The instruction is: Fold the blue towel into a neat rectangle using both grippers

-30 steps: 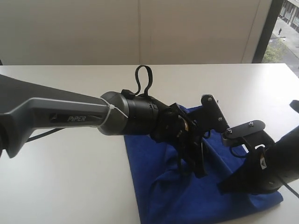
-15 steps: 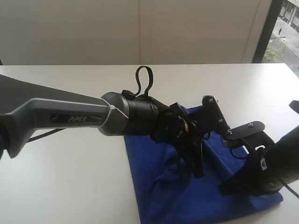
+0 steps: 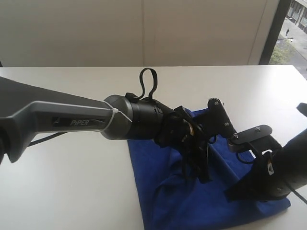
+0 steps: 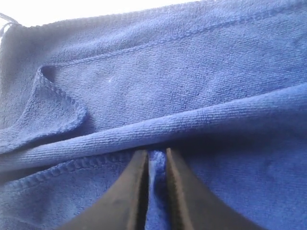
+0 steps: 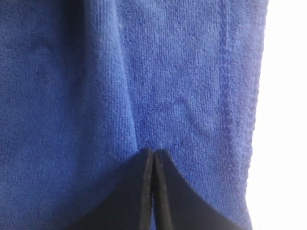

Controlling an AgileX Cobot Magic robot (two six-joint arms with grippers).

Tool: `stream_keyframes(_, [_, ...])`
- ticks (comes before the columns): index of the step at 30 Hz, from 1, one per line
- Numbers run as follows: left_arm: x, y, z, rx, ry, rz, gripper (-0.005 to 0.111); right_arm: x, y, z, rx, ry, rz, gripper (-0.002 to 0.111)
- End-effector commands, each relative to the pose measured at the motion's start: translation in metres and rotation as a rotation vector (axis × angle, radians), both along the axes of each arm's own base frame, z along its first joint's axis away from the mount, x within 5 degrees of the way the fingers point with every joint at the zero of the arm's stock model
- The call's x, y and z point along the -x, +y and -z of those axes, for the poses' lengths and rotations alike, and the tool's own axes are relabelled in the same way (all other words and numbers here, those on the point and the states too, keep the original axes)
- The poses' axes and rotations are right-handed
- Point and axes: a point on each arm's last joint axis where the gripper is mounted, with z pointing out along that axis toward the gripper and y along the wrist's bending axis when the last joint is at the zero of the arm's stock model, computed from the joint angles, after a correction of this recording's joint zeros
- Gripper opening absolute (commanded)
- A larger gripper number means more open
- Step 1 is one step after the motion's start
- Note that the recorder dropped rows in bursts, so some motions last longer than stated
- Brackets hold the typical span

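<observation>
Lettering "PiPER" on left arm (image 3: pixel 48 115), left gripper (image 4: pixel 156 153) pinching blue towel (image 4: pixel 192 86), right gripper (image 5: pixel 152 152) pressed together

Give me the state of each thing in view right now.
blue towel: rumpled, partly folded over, lying on the table.
left gripper: jaws nearly together, pinching a fold of the towel.
right gripper: shut, cloth puckered at its tips, seemingly pinched.

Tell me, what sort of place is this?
Probably an office or lab room above street level: a white table, a bare pale wall, a window looking down on a street, and a robot arm over a blue towel.
</observation>
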Motion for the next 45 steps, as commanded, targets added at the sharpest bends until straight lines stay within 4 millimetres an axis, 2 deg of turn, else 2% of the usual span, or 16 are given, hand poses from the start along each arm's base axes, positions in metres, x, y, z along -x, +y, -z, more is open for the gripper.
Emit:
stream_keyframes(1, [0.007, -0.001, -0.008, 0.0, 0.004, 0.012, 0.02, -0.002, 0.0, 0.0, -0.004, -0.012, 0.002, 0.0])
stream_keyframes(5, [-0.002, 0.007, -0.024, 0.041, 0.0, -0.036, 0.018, -0.002, 0.0, -0.001, -0.005, -0.014, 0.001, 0.0])
stream_keyframes(13, [-0.02, 0.025, -0.028, 0.038, 0.036, -0.117, 0.011, -0.002, 0.0, -0.001, -0.005, -0.014, 0.001, 0.0])
stream_keyframes(16, [-0.034, 0.044, -0.035, 0.006, 0.05, -0.158, 0.0, -0.002, 0.0, -0.001, -0.005, -0.014, 0.001, 0.0])
stream_keyframes(21, [-0.062, 0.079, -0.04, -0.023, 0.076, -0.253, 0.0, -0.002, 0.0, -0.001, -0.006, -0.016, 0.001, 0.0])
stream_keyframes(25, [-0.072, 0.091, -0.039, -0.038, 0.063, -0.275, 0.0, -0.002, 0.0, -0.001, -0.009, -0.022, 0.0, 0.0])
stream_keyframes(33, [-0.084, 0.107, -0.039, -0.047, 0.072, -0.318, 0.0, -0.003, 0.001, -0.001, -0.011, -0.03, -0.003, 0.0])
stream_keyframes(45, [-0.09, 0.125, -0.035, -0.102, 0.113, -0.35, 0.0, -0.003, 0.001, -0.001, -0.011, -0.032, -0.005, 0.0])
